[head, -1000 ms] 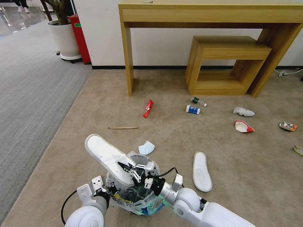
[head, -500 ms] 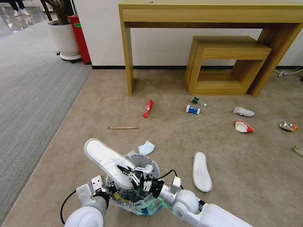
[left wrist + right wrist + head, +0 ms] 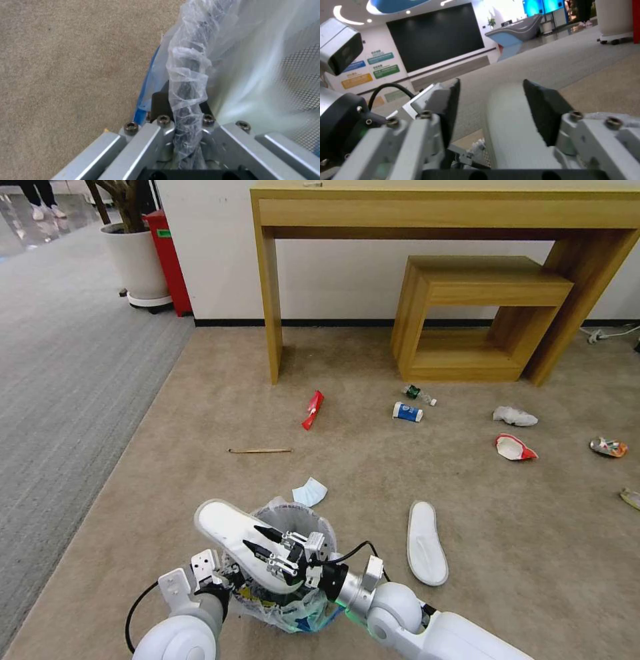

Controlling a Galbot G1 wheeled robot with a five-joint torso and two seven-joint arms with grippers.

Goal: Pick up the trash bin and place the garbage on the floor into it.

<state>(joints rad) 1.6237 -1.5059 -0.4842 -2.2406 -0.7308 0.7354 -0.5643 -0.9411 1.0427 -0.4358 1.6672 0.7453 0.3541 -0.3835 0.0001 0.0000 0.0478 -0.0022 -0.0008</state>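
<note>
- The trash bin [image 3: 303, 593] hangs low in front of the robot, just above the beige carpet [image 3: 373, 480], its mesh wall wrapped in a crinkly plastic liner [image 3: 188, 72] with a blue patch near the bottom.
- A white slipper [image 3: 233, 533] lies tilted across the bin's mouth, its heel end sticking out up and to the left and its toe end down inside, where the gripper hides it.
- The right gripper [image 3: 261, 540] reaches in from the lower right, forearm angled up and leftward over the bin. Its black fingers [image 3: 546, 112] are spread apart on either side of the slipper [image 3: 513, 135]; I can't tell whether they touch it.
- The left gripper [image 3: 217, 580] sits at the bin's left edge, wrist bent inward. In the left wrist view its fingers are pressed together on the bagged rim, which runs straight down between them.
- The bin's contents are hard to make out under the arm and the liner.
- Just beyond the bin lies a blue face mask [image 3: 309, 492]; the second slipper [image 3: 425, 543] rests to the right.
- Farther off: a wooden stick [image 3: 260, 451], red wrapper [image 3: 312, 410], blue-white cup [image 3: 407, 412], tiny bottle [image 3: 419, 394], tissue [image 3: 514, 416], red-white paper cup [image 3: 514, 447] and crushed can [image 3: 608, 447].
</note>
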